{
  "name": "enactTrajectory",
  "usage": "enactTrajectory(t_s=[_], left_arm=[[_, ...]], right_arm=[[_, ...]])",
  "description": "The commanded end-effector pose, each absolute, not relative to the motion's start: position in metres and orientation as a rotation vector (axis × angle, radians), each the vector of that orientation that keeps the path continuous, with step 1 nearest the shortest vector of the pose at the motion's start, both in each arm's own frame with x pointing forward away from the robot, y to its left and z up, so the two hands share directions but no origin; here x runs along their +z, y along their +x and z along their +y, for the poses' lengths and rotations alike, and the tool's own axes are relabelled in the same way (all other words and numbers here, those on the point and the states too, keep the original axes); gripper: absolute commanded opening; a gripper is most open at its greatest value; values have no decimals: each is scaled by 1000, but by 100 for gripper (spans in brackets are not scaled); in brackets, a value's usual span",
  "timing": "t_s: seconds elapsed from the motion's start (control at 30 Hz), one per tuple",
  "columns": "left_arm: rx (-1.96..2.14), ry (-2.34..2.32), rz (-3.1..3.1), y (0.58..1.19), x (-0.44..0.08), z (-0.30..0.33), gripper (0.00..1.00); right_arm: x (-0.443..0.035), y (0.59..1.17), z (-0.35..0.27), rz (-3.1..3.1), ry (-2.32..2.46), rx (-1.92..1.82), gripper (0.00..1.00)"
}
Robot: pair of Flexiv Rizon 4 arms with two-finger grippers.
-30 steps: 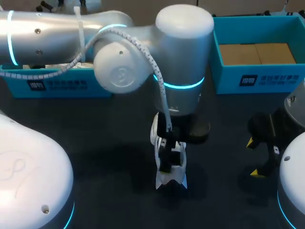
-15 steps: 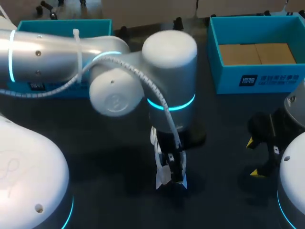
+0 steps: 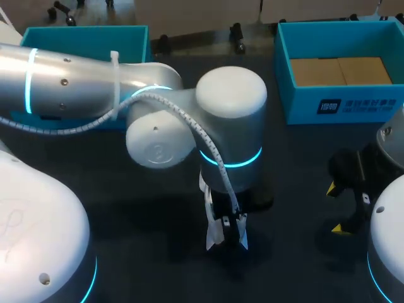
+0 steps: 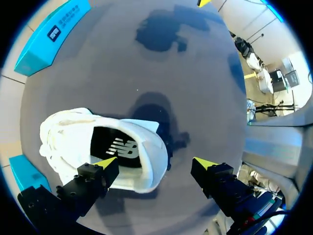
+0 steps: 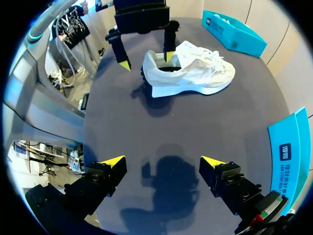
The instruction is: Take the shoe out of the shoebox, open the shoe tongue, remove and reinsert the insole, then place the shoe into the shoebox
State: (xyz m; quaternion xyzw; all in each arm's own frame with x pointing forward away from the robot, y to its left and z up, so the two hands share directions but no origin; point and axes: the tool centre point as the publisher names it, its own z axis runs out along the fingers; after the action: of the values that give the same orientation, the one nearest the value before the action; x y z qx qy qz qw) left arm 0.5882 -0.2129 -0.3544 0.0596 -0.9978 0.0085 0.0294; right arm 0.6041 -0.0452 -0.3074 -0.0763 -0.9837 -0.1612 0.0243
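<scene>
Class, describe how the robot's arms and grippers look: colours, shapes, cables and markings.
The left arm is silver-grey with rounded joint caps, glowing cyan rings and a white braided cable zip-tied on. The right arm shows a white, cyan-ringed dome. The left gripper and right gripper have black fingers with yellow tips.

Head camera: high behind your robot, facing down on the desk point(image 3: 126, 252); your left arm point(image 3: 227, 113) masks its middle. Left wrist camera: close above the shoe point(image 4: 73, 137), facing straight down. Right wrist camera: low over the desk, well apart, facing across at the same shoe, which all three views share.
</scene>
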Motion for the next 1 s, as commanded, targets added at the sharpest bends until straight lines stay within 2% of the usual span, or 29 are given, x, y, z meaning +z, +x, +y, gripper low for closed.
enactTrajectory(t_s=[0.03, 0.2, 0.33, 0.53, 0.7, 0.9, 0.93, 1.0], left_arm=[[-19, 176, -3077, 585, -370, -229, 100], [-38, 162, -3073, 582, -379, -228, 99], [-54, 160, -3081, 580, -385, -227, 89], [-53, 157, -3070, 577, -388, -220, 85], [-45, 173, -3072, 577, -391, -215, 66], [-46, 195, -3076, 580, -392, -213, 58], [-53, 196, -3074, 580, -393, -213, 50], [-60, 198, -3076, 581, -395, -214, 41]], right_arm=[[-308, 602, -45, -3047, -238, -497, 100], [-308, 602, -45, -3047, -238, -497, 100], [-308, 602, -45, -3047, -238, -497, 100], [-308, 602, -45, -3047, -238, -497, 100], [-308, 602, -45, -3047, -238, -497, 100], [-308, 602, -45, -3047, -238, -497, 100], [-308, 602, -45, -3047, -238, -497, 100], [-308, 602, -45, -3047, -238, -497, 100]])
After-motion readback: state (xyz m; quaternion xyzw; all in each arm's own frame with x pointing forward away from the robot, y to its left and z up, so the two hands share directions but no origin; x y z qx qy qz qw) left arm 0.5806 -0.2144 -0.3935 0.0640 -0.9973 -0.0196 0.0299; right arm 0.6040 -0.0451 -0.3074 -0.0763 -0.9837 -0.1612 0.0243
